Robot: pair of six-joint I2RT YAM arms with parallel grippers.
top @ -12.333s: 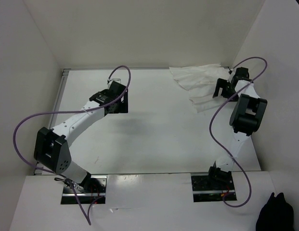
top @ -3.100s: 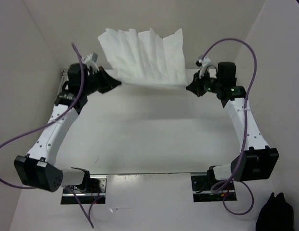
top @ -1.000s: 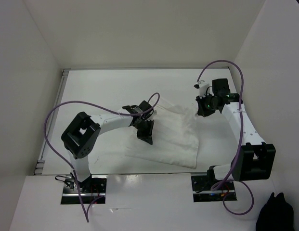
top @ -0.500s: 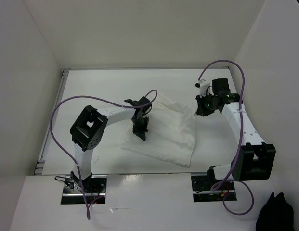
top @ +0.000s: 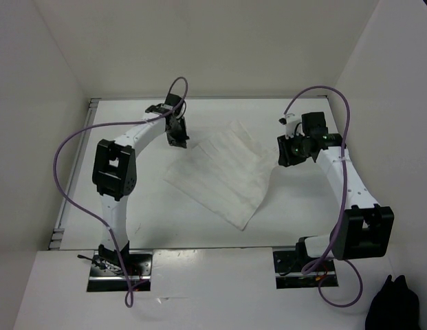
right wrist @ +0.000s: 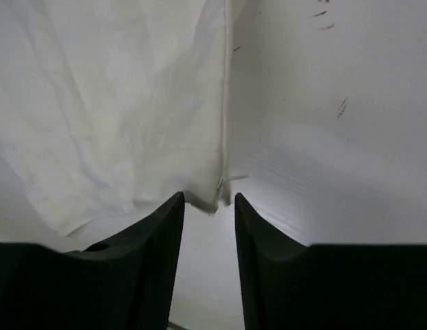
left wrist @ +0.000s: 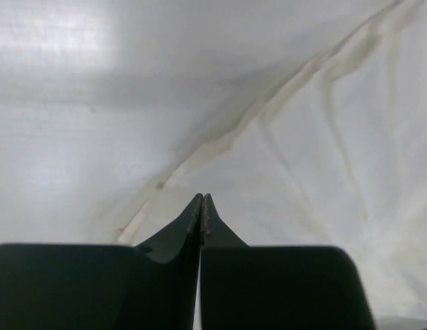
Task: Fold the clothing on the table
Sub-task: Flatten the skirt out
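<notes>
The clothing [top: 223, 172] is a white wrinkled garment lying flat and skewed like a diamond in the middle of the table [top: 137, 213]. My left gripper [top: 177, 137] is shut just off the garment's far-left edge. In the left wrist view its closed tips [left wrist: 202, 197] point at the hemmed edge of the clothing [left wrist: 316, 158], and no fabric shows between them. My right gripper [top: 283, 159] hangs at the garment's right corner. Its jaws stand apart, and the corner of the clothing [right wrist: 130, 110] lies just beyond the gap between the tips [right wrist: 207, 196].
White walls close the table in on the left, back and right. Purple cables loop above both arms. A black bundle of cloth [top: 392, 306] lies off the table at the near right, beyond the right arm's base [top: 306, 265].
The left gripper has swept from the garment's left part to just off its far-left edge, and the garment has turned and shifted with it. The right jaws have parted, letting go of the corner.
</notes>
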